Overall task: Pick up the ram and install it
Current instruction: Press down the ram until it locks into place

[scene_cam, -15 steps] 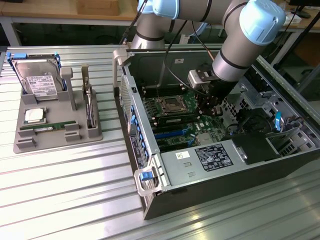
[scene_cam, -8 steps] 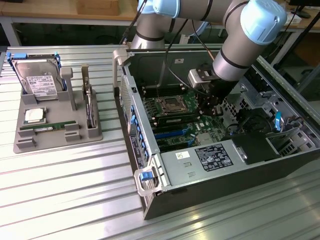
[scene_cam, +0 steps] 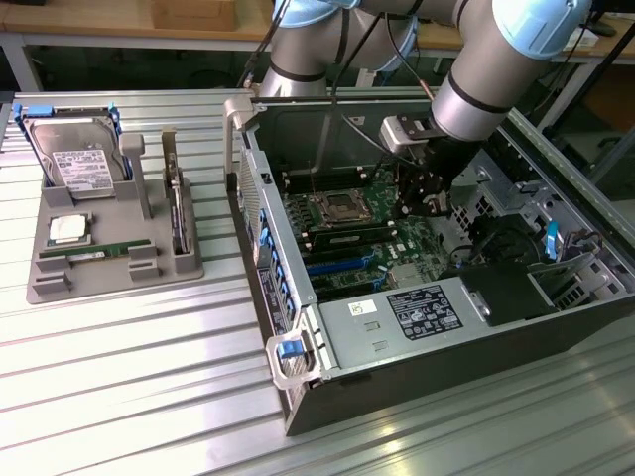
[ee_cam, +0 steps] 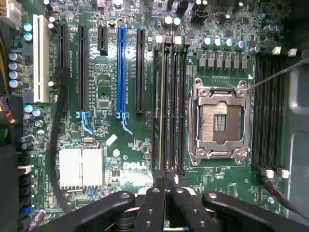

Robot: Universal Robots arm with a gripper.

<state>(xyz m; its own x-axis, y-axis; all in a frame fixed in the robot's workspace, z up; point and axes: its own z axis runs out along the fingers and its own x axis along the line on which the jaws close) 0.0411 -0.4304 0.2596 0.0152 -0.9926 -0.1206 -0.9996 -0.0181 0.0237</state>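
Note:
A ram stick (ee_cam: 157, 106) stands on edge in the outer slot of the memory bank beside the empty processor socket (ee_cam: 219, 118); it also appears as a dark bar (scene_cam: 349, 237) on the motherboard. My gripper (ee_cam: 164, 187) hangs low over one end of that bank, its two black fingers (ee_cam: 153, 203) pressed together with nothing visibly between them. In the exterior view the gripper (scene_cam: 422, 203) is inside the open computer case (scene_cam: 298, 297), just above the board. A second green ram stick (scene_cam: 99, 253) lies flat in the grey tray (scene_cam: 45, 288).
The tray at the exterior view's left also holds a silver hard drive (scene_cam: 77, 159), a square processor chip (scene_cam: 67, 229) and an upright card (scene_cam: 179, 213). Case walls, a black cable (ee_cam: 60, 121), a blue expansion slot (ee_cam: 120, 67) and a heatsink (ee_cam: 81, 166) surround the board.

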